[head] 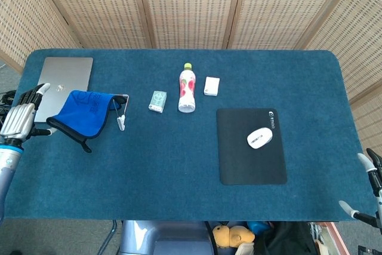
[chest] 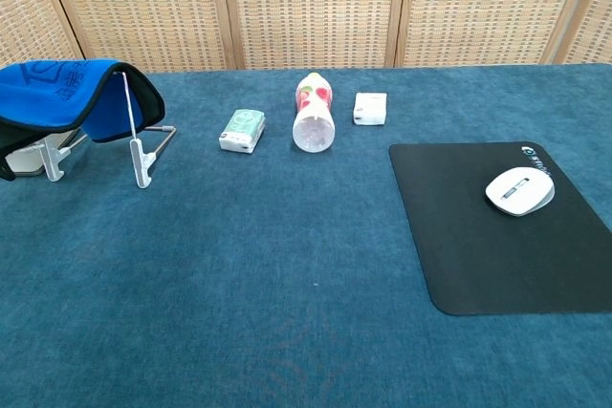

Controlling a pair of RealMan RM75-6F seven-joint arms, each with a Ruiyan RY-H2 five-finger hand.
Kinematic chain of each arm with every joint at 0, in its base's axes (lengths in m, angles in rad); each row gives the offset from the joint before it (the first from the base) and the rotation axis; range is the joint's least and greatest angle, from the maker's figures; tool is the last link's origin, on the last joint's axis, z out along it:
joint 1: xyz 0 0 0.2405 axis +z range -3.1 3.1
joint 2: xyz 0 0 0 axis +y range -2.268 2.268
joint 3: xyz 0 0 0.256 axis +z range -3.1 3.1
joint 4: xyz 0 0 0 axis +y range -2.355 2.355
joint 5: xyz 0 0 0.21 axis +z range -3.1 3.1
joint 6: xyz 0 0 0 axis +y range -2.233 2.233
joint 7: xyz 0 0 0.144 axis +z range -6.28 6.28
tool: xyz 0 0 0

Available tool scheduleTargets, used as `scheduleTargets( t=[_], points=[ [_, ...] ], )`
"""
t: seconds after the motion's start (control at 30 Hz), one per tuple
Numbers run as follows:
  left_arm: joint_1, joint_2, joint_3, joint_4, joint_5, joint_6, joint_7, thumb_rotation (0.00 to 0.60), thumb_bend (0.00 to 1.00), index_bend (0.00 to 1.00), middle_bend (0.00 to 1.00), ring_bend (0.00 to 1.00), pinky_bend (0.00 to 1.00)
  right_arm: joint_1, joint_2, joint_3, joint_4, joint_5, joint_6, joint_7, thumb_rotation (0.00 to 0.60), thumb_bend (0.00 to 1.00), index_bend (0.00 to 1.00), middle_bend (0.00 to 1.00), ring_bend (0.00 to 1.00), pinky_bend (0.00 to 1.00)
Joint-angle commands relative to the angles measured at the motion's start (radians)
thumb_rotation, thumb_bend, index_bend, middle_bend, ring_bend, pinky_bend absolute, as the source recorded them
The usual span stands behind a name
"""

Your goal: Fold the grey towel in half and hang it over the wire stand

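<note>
Your towel [head: 80, 114] already drapes over the wire stand [chest: 137, 155] at the frame's left. Your left hand [head: 19, 119] sits just beside it, fingers spread, holding nothing; only neatening seems left.

bright, even, sharp, faint shadows

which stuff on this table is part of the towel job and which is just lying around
In the job: towel, draped over the wire stand; left hand beside it.

Lying about: laptop, green packet, bottle on its side, white box, mouse on mouse pad.
</note>
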Motion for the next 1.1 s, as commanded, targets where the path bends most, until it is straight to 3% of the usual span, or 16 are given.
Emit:
scheduleTargets(
  t=[0.03,0.23,0.5,0.57,0.67,0.9,1.1],
  points=[
    [0.026,0.042,0.049,-0.013,0.068,0.021,0.037,0.6,0.23,0.0,0.0,0.0,0.0,-0.002,0.002,0.0,0.0,-0.002,0.004,0.005,0.6,0.0,0.0,0.0,0.0,0.0],
    [0.075,0.078,0.089,-0.039,0.11,0.077,0.064,0.6,0.19,0.0,0.0,0.0,0.0,-0.008,0.006,-0.004,0.003,-0.016,0.021,0.019,0.6,0.0,0.0,0.0,0.0,0.0],
    [0.153,0.122,0.106,-0.077,0.197,0.217,-0.052,0.6,0.19,0.0,0.0,0.0,0.0,-0.013,0.01,-0.006,0.007,-0.025,0.035,0.036,0.6,0.0,0.0,0.0,0.0,0.0],
    [0.198,0.155,0.121,-0.124,0.235,0.294,-0.069,0.6,0.19,0.0,0.0,0.0,0.0,-0.014,0.011,-0.007,0.008,-0.029,0.041,0.042,0.6,0.0,0.0,0.0,0.0,0.0],
    [0.239,0.199,0.145,-0.196,0.264,0.347,-0.03,0.6,0.19,0.0,0.0,0.0,0.0,-0.016,0.012,-0.008,0.01,-0.035,0.046,0.045,0.6,0.0,0.0,0.0,0.0,0.0],
    [0.369,0.251,0.198,-0.412,0.32,0.533,0.199,0.6,0.19,0.0,0.0,0.0,0.0,-0.024,0.012,-0.012,0.019,-0.05,0.066,0.057,0.6,0.0,0.0,0.0,0.0,0.0],
    [0.426,0.228,0.222,-0.44,0.402,0.619,0.24,0.6,0.19,0.0,0.0,0.0,0.0,-0.029,0.013,-0.014,0.025,-0.056,0.079,0.067,0.6,0.0,0.0,0.0,0.0,0.0]
  ],
)
